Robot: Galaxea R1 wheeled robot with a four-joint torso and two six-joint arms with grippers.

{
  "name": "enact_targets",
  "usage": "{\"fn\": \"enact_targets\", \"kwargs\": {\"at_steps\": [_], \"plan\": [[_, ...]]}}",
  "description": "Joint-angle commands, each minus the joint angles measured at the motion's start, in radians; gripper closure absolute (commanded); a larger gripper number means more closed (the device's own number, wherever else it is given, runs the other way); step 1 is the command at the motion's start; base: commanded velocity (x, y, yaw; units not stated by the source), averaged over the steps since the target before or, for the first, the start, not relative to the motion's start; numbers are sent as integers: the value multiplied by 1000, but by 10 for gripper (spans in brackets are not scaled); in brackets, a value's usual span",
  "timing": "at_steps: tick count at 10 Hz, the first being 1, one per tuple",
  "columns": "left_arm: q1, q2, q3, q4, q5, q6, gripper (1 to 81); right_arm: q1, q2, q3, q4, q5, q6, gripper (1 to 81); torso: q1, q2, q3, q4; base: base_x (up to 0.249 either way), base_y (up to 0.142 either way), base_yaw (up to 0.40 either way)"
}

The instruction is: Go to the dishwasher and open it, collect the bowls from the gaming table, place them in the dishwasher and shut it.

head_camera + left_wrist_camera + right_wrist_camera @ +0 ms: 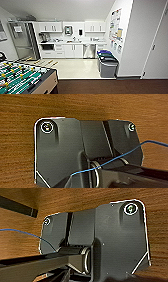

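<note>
Clearly little is done: the stainless-steel-fronted built-in dishwasher point(89, 50) sits closed under the white kitchen counter point(72, 43) at the far wall, well apart from the robot, beyond the green-fielded football table point(22, 78). No bowls are collected. Whether either claw is open or holding anything, I cannot tell.

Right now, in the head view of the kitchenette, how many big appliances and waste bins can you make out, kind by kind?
Dishwasher: 1
Fridge: 1
Waste bins, the blue-lidded bin, the green-lidded bin and the grey bin in front of them: 3
Table-football table: 1
Total: 6
</note>
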Motion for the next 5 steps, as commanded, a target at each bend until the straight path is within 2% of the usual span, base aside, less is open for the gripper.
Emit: {"fn": "enact_targets", "kwargs": {"at_steps": [1, 5], "plan": [[-54, -12, 8, 3, 51, 4, 10, 58, -22, 10, -4, -54, -1, 10, 0, 0, 0, 0, 230, 0, 0], [-54, -10, 8, 5, 51, 4, 10, 66, -19, 18, -6, -59, -1, 10, 0, 0, 0, 0, 249, 0, 0]]}}
